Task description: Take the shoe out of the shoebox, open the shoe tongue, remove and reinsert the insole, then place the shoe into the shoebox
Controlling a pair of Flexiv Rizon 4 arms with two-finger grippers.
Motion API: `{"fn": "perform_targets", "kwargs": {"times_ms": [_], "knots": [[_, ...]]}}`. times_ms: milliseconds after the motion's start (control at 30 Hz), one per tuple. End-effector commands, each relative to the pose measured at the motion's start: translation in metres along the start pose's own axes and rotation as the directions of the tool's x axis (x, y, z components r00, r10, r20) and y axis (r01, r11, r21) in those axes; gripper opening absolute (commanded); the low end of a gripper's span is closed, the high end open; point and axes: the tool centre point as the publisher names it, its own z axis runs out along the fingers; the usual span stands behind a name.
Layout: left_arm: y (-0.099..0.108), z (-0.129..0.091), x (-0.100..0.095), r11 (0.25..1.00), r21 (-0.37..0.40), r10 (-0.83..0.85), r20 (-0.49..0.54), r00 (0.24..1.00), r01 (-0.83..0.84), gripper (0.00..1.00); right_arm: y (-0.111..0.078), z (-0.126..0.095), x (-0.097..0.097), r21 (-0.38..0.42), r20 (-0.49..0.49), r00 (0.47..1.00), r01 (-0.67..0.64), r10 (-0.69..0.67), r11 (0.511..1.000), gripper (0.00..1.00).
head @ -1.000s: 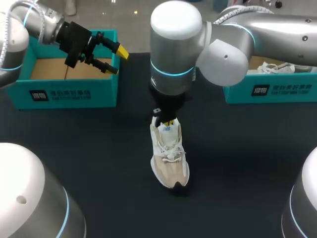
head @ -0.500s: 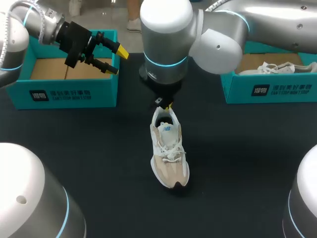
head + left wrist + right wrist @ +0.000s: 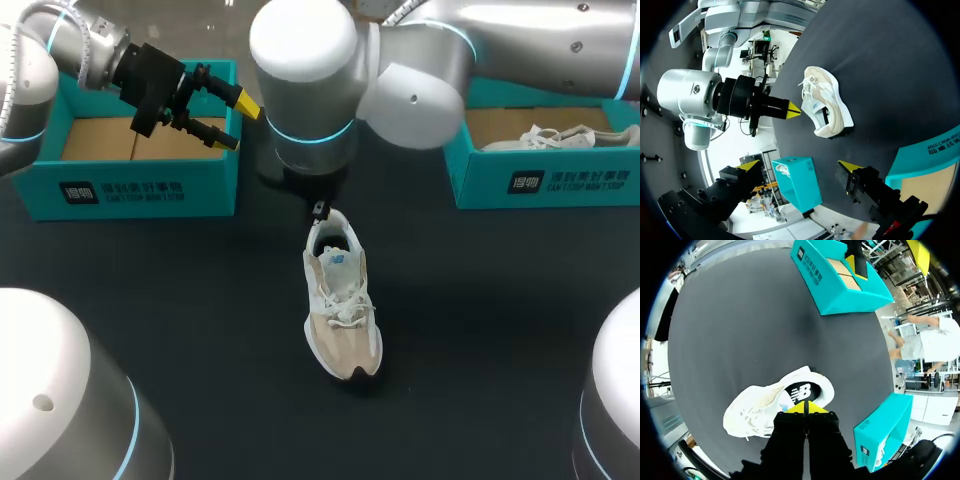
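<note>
Shoe [image 3: 342, 305] clear (left shoebox [image 3: 150, 190] well apart)

**Three cameras, one shared shoe [image 3: 341, 305]**

The head camera looks down from above and in front of the shoe. The left wrist camera faces it from well apart, over the left shoebox [image 3: 940, 150]. The right wrist camera hangs near, above its heel.
</note>
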Motion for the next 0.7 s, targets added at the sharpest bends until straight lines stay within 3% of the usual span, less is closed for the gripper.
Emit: {"fn": "perform_targets", "kwargs": {"times_ms": [33,367,400,433,467,700], "knots": [[0.0,0.0,0.0,1.0,0.001,0.001,-0.002,1.0,-0.001,1.0,-0.003,0.012,-0.02,-0.039,-0.045,0.999,0.027,-0.028,0.999,0.0],[0.0,0.0,0.0,1.0,0.001,0.001,-0.002,1.0,-0.001,1.0,-0.002,0.03,-0.045,-0.041,0.007,0.996,0.092,-0.092,0.995,0.0],[0.0,0.0,0.0,1.0,0.001,0.001,-0.002,1.0,-0.001,1.0,-0.001,0.032,-0.046,-0.038,0.005,0.995,0.104,-0.104,0.994,0.24],[0.0,0.0,0.0,1.0,0.001,0.001,-0.002,1.0,-0.001,1.0,-0.001,0.033,-0.046,-0.037,0.011,0.993,0.115,-0.115,0.993,0.58],[0.0,0.0,0.0,1.0,0.001,0.001,-0.002,1.0,-0.001,1.0,0.0,0.034,-0.046,-0.045,0.013,0.992,0.124,-0.124,0.991,1.0],[0.0,0.0,0.0,1.0,0.001,0.001,-0.002,1.0,-0.001,1.0,0.005,0.052,-0.043,-0.033,0.019,0.98,0.197,-0.197,0.98,1.0]]}}
